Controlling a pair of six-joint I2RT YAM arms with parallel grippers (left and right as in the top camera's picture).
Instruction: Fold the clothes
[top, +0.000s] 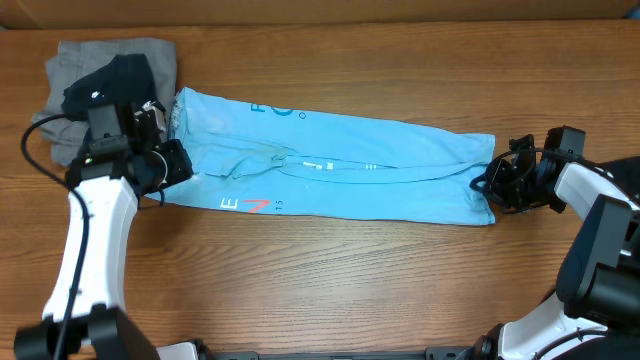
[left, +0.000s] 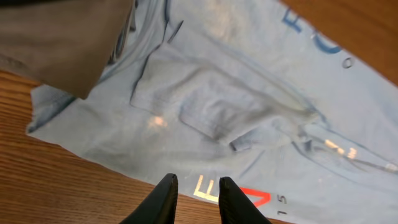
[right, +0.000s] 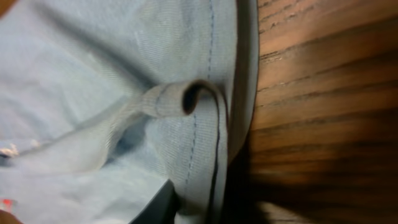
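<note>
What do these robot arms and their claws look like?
Both the left arm and right arm have white shells with black joints. The left gripper and right gripper are black; the left's fingers taper. A black cable loops by the left arm.

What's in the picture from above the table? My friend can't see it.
A light blue T-shirt, folded into a long strip, lies across a wooden table. The left tool is at its left end and the right tool at its right end; a grey garment sits crumpled in the far left corner.
</note>
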